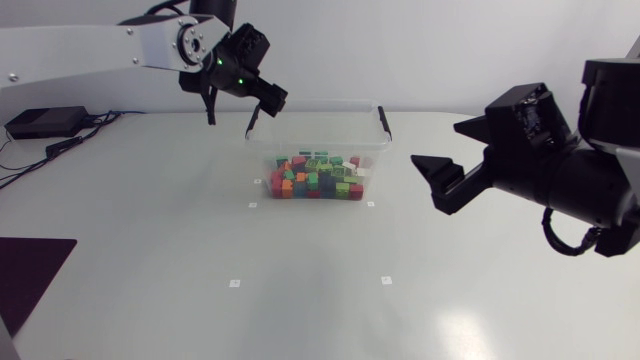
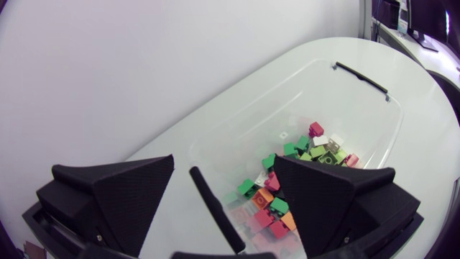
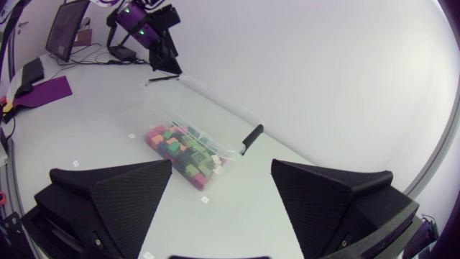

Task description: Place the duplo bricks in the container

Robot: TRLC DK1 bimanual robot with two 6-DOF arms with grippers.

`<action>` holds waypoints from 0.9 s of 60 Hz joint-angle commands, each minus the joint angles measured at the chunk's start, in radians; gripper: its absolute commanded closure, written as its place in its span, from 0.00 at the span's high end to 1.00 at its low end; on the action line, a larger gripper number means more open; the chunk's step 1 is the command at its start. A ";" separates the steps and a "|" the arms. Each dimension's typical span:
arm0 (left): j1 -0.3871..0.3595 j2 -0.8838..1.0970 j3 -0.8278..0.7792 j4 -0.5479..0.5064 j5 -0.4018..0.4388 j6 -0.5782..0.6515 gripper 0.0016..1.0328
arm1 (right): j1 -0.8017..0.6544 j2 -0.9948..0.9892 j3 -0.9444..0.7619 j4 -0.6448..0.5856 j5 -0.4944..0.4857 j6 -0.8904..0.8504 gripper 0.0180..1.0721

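At the far left a dark purple mat lies flat on the white table, cut off by the edge. Behind it sits a small black box with cables trailing from it. The left gripper hangs above the container's left end, its two wedge fingers spread apart with nothing between them. In its own wrist view, one slim black handle of the container shows below, in the gap between the fingers.

The container is a clear, thin-walled plastic tub, rectangular with rounded corners, standing at the middle of the table towards the back. A second black handle sits at its right end. The duplo bricks lie inside it in a loose heap of red, green, orange, pink and white blocks. The heap is jumbled, but single bricks can be told apart. Small white markers dot the table around it.

At the right, the right gripper hovers well apart from the container, matte black, fingers wide and holding nothing. Its arm is cut off at the edge.
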 commanded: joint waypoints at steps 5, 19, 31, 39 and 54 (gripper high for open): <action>0.018 -0.136 -0.080 -0.017 -0.044 -0.030 0.96 | -0.054 -0.068 -0.057 0.006 0.034 -0.018 0.95; 0.084 -0.306 -0.253 0.025 -0.108 -0.049 0.96 | -0.160 -0.180 -0.126 0.018 0.037 -0.041 0.95; 0.114 -0.480 -0.445 0.088 -0.156 -0.043 0.96 | -0.218 -0.284 -0.174 0.007 0.053 -0.048 0.95; 0.150 -0.588 -0.542 0.098 -0.156 -0.043 0.96 | -0.232 -0.355 -0.194 -0.021 0.059 -0.050 0.95; 0.209 -0.800 -0.741 0.140 -0.156 -0.018 0.96 | -0.270 -0.459 -0.258 -0.031 0.066 -0.048 0.95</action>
